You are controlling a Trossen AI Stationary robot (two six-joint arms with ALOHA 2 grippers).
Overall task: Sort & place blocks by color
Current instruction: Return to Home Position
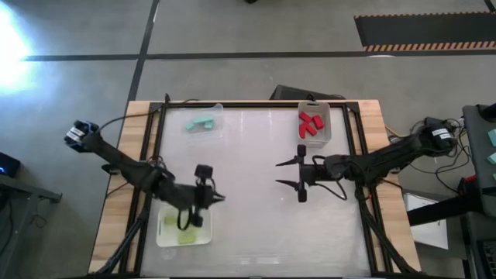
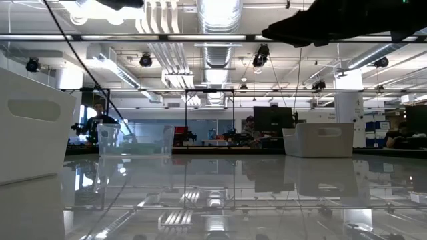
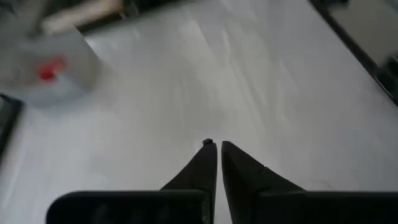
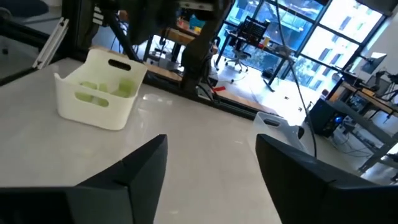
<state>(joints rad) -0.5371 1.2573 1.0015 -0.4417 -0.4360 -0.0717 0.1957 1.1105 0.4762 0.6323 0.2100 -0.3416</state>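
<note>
Hands empty: L hand [image 1: 218,198] nearly shut, R hand [image 1: 279,174] wide open. Green blocks [image 1: 187,237] lie just beside L hand.

red blocks [image 1: 311,124] far right, teal blocks [image 1: 200,123] far left, yellow-green blocks [image 1: 187,236] near left, colours unmixed
</note>
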